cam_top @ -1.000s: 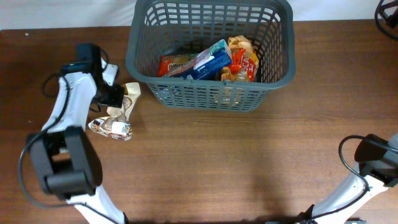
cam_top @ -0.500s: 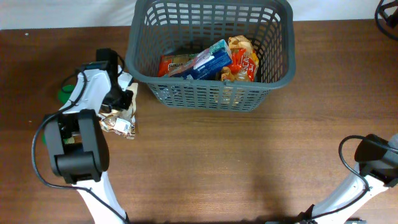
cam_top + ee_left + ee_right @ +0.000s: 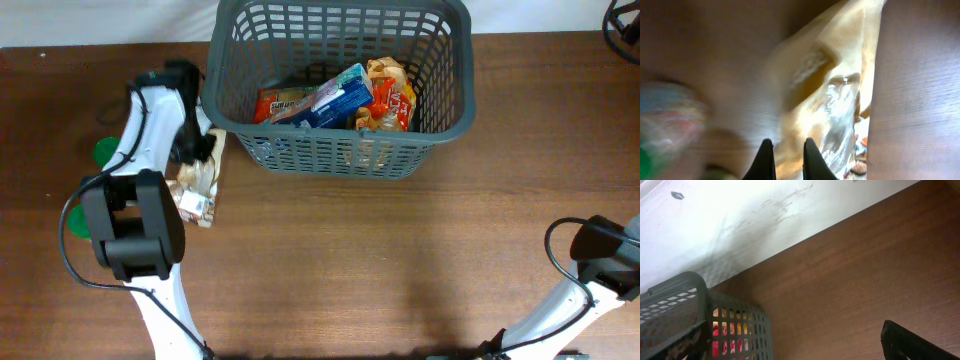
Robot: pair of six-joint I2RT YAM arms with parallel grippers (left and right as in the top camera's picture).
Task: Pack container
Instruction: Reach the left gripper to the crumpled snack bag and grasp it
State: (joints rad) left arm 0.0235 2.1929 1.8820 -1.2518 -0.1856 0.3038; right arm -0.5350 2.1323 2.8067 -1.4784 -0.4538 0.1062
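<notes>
so the left gripper (image 3: 788,146) is pinched down on a crinkly snack bag (image 3: 196,185) just left of the container (image 3: 340,155), which sits at the table's (image 3: 400,270) far edge, and the right gripper (image 3: 912,342) is wide open and empty.

No word, brand or number can be read with any certainty. The orange packet (image 3: 285,103) inside the container (image 3: 340,150) carries pale lettering across its face, and the blue packet (image 3: 338,95) lying against it shows white and light-blue printing, yet in the overhead view both are too small to make out. The crumpled wrapper (image 3: 196,188) on the table (image 3: 400,250) beside the container has a small printed patch at its lower end, likewise illegible, and in the left wrist view the wrapper (image 3: 835,100) is too blurred for any print to be read.
</notes>
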